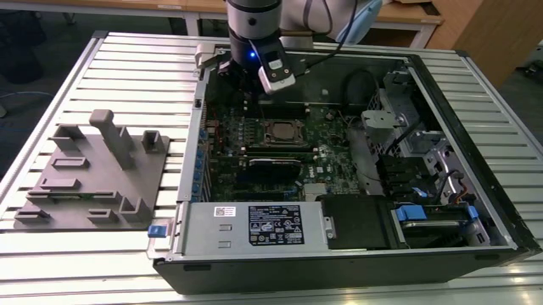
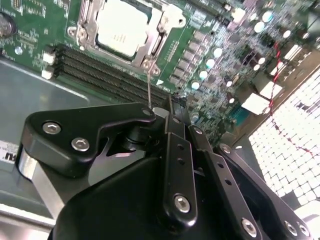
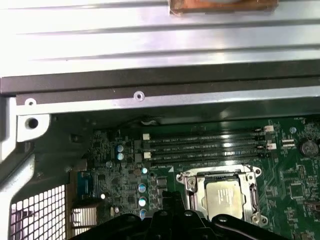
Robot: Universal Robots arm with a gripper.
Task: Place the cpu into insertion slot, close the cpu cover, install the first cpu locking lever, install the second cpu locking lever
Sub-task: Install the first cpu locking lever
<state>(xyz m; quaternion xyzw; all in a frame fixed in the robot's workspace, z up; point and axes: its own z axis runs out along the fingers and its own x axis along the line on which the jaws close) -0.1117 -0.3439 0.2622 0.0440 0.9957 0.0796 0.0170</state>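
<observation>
The cpu [image 2: 122,27] [image 3: 225,196] shows its silvery top, seated in the insertion slot [image 1: 284,133] on the green motherboard. The cpu cover [image 2: 161,36] [image 3: 190,186] lies flat around it as a metal frame. A thin wire locking lever [image 2: 148,85] rises from the socket's corner toward my gripper [image 2: 172,109]. In the exterior view my gripper [image 1: 241,89] hangs inside the case just behind the socket, toward the exterior view's left. Its fingers look pressed together, with nothing seen between them. In the first wrist view the gripper [image 3: 172,201] is beside the socket's edge.
The open computer case [image 1: 509,210] lies on a slatted metal table [image 1: 127,57]. Long black memory slots [image 3: 205,147] run beside the socket. A grey fixture block [image 1: 98,171] stands at the exterior view's left. Drive bays and cables [image 1: 416,165] fill the case's right side.
</observation>
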